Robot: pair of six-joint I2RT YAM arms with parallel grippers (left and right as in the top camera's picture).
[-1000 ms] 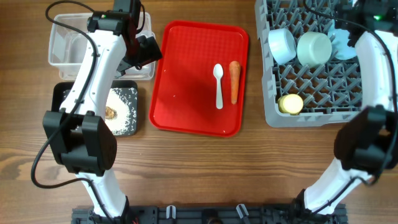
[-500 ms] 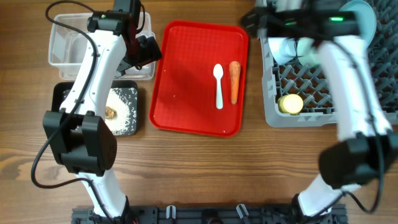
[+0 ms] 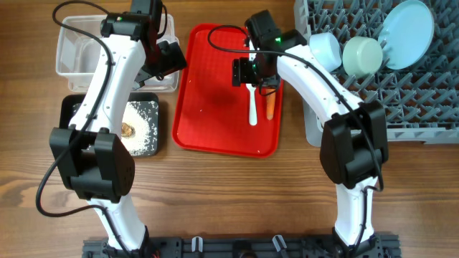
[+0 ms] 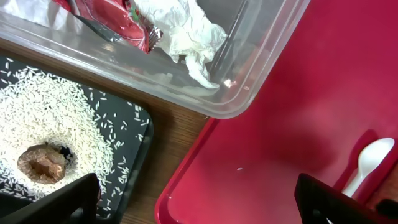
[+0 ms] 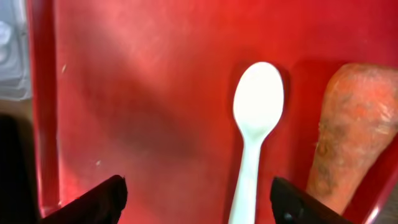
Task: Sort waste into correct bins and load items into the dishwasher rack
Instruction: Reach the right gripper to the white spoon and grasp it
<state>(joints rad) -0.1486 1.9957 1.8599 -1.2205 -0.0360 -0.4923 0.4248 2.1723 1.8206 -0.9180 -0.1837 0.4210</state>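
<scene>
Right gripper [image 3: 252, 72] is hovering over the far right part of the red tray [image 3: 215, 107], fingers spread wide and holding nothing. White spoon [image 5: 256, 106] is lying flat on the red tray directly beneath it. In the right wrist view the spoon's bowl is sitting ahead of the gap between the fingertips, and the handle is running back into that gap, closer to the finger on the carrot's side and touching neither. Spoon is showing as plain white plastic, with an oval bowl and a slim handle pointing toward the red tray's near edge. Carrot [image 5: 345, 130] is lying just beside the spoon on the rack side, parallel to it; it is orange with dull brownish patches. The two are not touching. Left gripper [image 3: 163, 61] is hanging at the red tray's left rim near the far corner, likewise spread wide and empty. Left of the red tray, the clear tub [image 4: 261, 68] is holding a crumpled napkin [image 4: 186, 34] and a red wrapper [image 4: 112, 18]. The black tray [image 4: 140, 143] nearer the front is carrying scattered rice [image 4: 50, 118] and a brown lump [image 4: 40, 163]. Right of the red tray, the grey rack [image 3: 401, 100] is holding a blue plate [image 3: 407, 34] and two bowls [image 3: 324, 50].
</scene>
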